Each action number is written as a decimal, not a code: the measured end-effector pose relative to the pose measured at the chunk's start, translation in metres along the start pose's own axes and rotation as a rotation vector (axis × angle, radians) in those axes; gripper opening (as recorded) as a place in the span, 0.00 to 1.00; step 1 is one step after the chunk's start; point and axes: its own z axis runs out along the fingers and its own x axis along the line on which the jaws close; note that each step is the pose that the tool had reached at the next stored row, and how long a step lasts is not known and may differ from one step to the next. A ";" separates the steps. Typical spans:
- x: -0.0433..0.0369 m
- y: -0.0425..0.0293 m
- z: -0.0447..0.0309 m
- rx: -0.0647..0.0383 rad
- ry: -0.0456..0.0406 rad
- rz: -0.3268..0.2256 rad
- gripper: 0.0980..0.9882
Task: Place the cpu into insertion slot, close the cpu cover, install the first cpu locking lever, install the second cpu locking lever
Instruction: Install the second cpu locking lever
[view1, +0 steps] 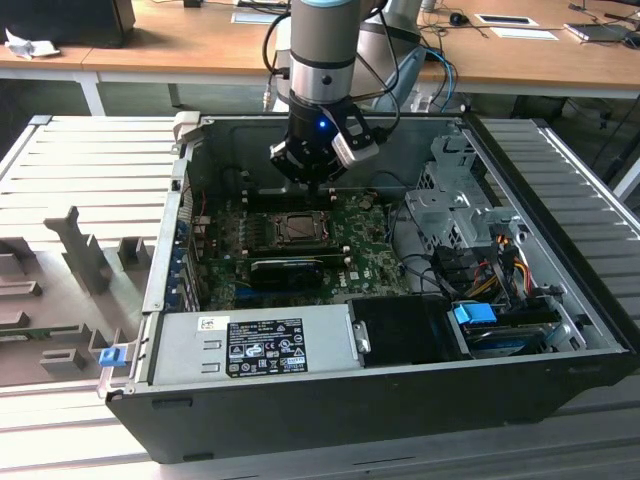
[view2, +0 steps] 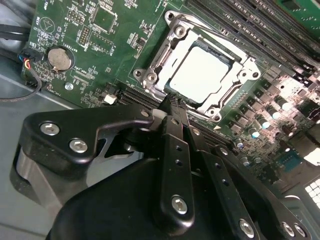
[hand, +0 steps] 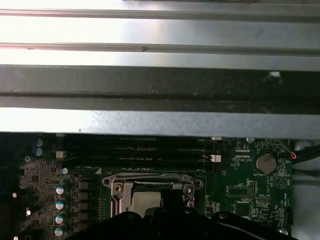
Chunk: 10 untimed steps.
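Chip (view2: 202, 75) seated in socket (view2: 235, 52), just ahead of gripper (view2: 172, 102) | metal cover (view2: 175, 37) down (likely lever step) | fingers pressed together, empty | next: hook lever precisely

cpu (hand: 146, 201) seated in insertion slot (hand: 116, 189) | cpu cover (hand: 150, 178) down

A coin battery (view2: 61, 58) is sitting on the green motherboard (view2: 125, 30); a blue clip (view1: 110, 354) is lying outside the case
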 end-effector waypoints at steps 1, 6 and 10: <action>0.0000 -0.0012 0.0000 0.000 -0.0001 0.000 0.01; 0.0002 -0.0105 -0.0002 0.000 0.0000 0.000 0.01; 0.0003 -0.0175 0.0001 0.000 0.0000 0.000 0.01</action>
